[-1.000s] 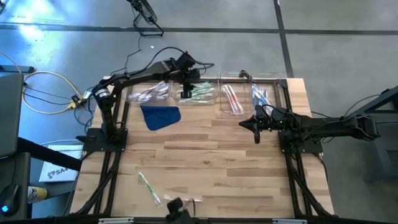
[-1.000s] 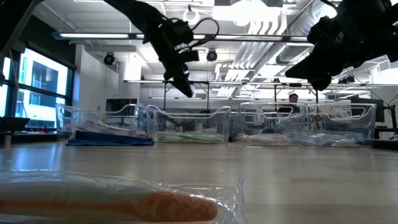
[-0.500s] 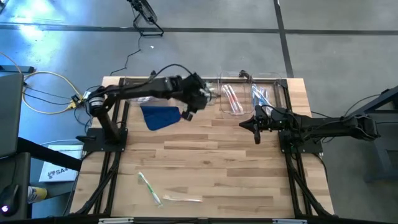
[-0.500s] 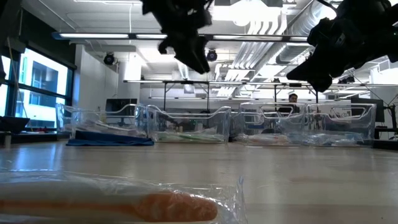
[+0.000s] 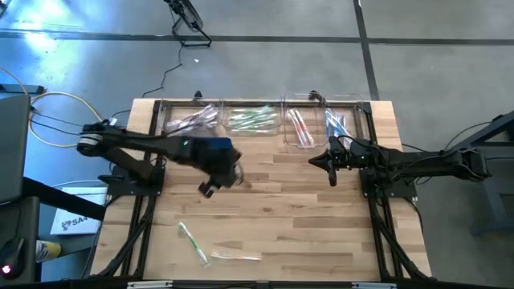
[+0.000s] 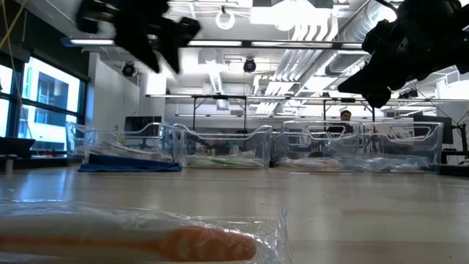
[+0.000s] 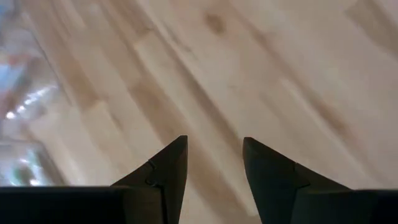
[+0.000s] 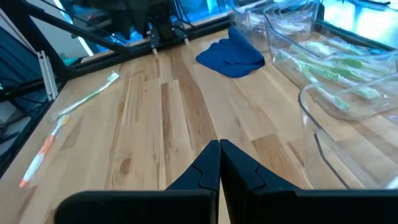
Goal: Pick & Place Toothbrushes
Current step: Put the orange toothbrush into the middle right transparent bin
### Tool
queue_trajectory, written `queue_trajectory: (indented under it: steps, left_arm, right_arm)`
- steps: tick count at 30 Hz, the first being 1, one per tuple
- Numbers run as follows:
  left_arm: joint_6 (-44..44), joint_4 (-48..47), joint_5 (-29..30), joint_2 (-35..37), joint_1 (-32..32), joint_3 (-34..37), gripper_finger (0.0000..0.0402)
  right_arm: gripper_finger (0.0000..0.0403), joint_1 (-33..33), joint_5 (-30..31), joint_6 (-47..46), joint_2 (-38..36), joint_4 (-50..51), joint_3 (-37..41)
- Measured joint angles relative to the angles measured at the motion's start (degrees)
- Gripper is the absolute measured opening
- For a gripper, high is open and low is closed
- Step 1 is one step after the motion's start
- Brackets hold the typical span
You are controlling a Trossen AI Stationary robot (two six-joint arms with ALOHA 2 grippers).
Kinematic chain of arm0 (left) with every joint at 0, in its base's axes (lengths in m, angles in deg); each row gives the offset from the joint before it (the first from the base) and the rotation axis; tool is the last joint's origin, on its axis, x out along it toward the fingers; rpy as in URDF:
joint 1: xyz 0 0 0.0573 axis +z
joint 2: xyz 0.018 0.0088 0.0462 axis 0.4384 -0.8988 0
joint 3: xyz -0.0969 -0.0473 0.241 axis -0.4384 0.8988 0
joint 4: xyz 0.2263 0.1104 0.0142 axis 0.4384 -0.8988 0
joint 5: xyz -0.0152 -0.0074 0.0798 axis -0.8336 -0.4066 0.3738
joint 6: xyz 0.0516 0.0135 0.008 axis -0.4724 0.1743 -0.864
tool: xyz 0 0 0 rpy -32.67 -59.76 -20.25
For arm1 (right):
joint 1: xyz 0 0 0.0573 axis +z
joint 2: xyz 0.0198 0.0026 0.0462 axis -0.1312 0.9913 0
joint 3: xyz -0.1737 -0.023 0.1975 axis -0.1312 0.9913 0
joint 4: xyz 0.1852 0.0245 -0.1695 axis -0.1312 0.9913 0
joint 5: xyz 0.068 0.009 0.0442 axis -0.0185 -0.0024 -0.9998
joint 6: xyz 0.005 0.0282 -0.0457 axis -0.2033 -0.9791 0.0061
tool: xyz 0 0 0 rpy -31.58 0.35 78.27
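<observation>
My left gripper [image 5: 209, 188] hangs open over bare wood just near of the blue cloth [image 5: 210, 146]. The left wrist view shows nothing between its fingers [image 7: 214, 144]. Two wrapped toothbrushes lie flat on the table near its front edge, a green one [image 5: 191, 241] and a clear one with an orange end [image 5: 234, 256]. The orange-ended one fills the foreground of the low view [image 6: 146, 242]. More toothbrushes lie in the clear bins [image 5: 253, 119] along the far edge. My right gripper [image 5: 331, 166] waits shut above the table's right side, beside the bins.
Several clear bins [image 8: 329, 81] stand in a row along the far edge, and the blue cloth [image 8: 233, 56] lies in front of the left ones. Bare wood [image 5: 305, 217] stretches across the middle of the table. A person [image 6: 345, 115] shows far off in the room behind.
My left gripper has swung from above the bin of green toothbrushes at the far edge toward the table's near and left side, passing over the blue cloth. Its wrist rolled on the way and its fingers stayed open.
</observation>
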Motion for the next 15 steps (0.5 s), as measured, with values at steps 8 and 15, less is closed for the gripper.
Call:
queue_trajectory:
  steps: [8, 15]
  left_arm:
    - [19.73, 0.36, 10.43, 11.14, -12.6, 9.4, 0.015]
    - [30.22, 0.51, 11.54, 13.24, -17.07, 10.19, 0.015]
  right_arm:
    - [0.0002, 0.01, -0.02, 0.0, 0.0, -0.51, 0.0]
    - [0.0002, 0.0, -0.02, 0.0, 0.02, -1.05, 0.0]
